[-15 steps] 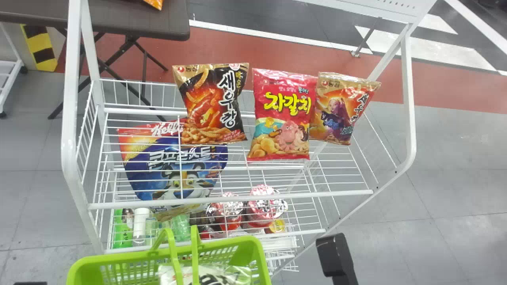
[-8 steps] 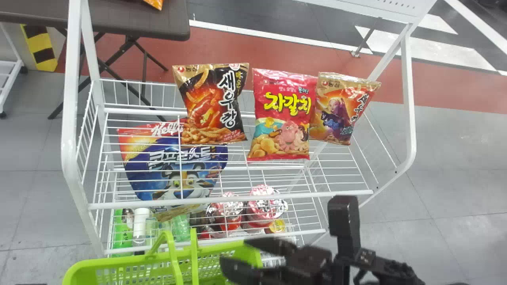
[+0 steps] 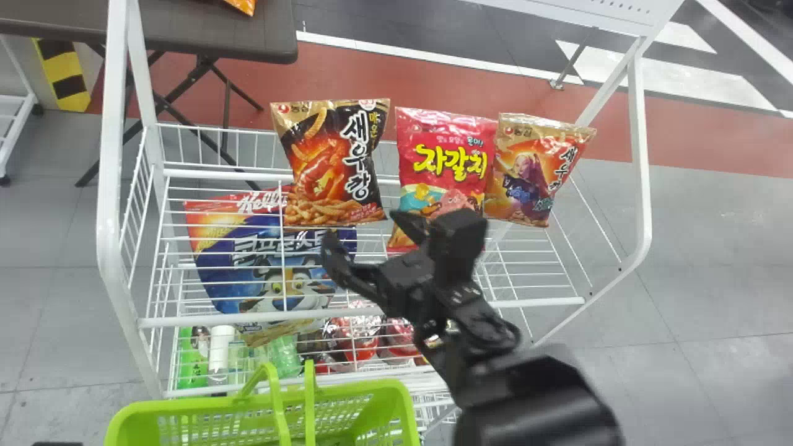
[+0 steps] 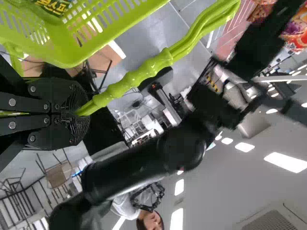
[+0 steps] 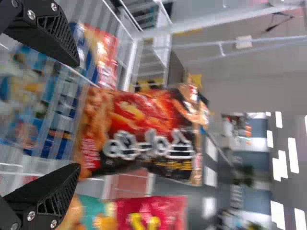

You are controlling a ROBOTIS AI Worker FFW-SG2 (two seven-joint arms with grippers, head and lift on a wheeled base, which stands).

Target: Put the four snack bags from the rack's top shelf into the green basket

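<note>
On the rack [image 3: 108,186], we see the widest open room left of the black bag [image 3: 331,161], up to the side wires. A narrow gap parts it from the red bag [image 3: 446,148], whose right edge meets the orange bag [image 3: 536,164]; right of that, bare wires run to the rack's side. The front rail [image 3: 204,319] crosses below the bags, and the blue bag [image 3: 217,266] sits a level down, behind the wires

Our right gripper [image 3: 359,228] is over the rack's front, its fingers spread apart with nothing between the tips, near the black bag's lower right corner and in front of the red bag's lower part. Half a second ago it was low, before the rack by the basket [image 3: 186,406]; it has since come up past the rail, while the three bags have stayed put

In front of the rack, our left gripper [image 4: 76,112] is closed on the basket's handle [image 4: 134,79]. A green pack [image 4: 53,5] lies in the basket

The black bag stands upright on the rack's top shelf, plump and glossy, black and gold with orange snacks pictured, its top wider than its foot
</note>
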